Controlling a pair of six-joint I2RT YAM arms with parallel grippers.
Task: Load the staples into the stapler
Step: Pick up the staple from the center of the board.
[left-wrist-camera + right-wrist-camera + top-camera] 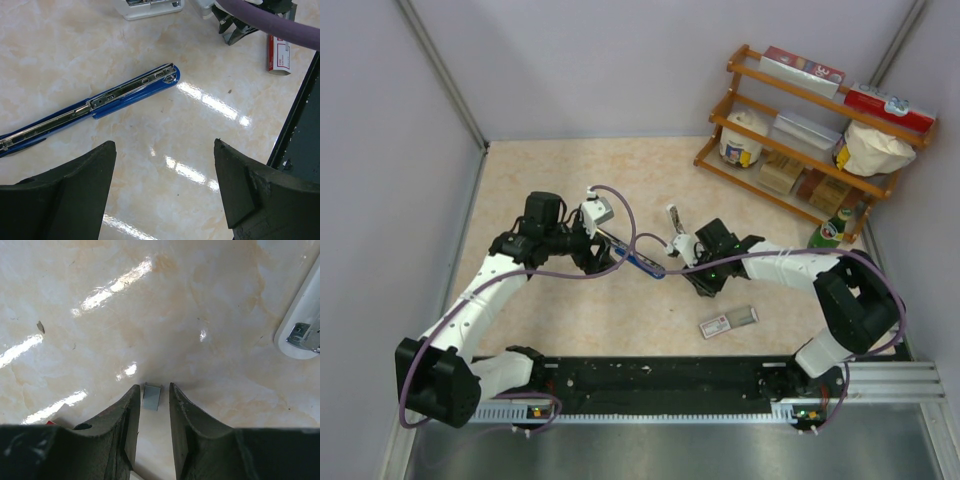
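At the lower centre of the right wrist view, our right claw (pixel 154 388) is narrowed to a slit and is closing around the staples (pixel 152 397) — a short silvery strip — still lying on the surface (pixel 150 300). In the left wrist view we see the stapler (pixel 125 92) opened flat at upper left, with the left claw (pixel 164 145) spread wide, holding nothing.
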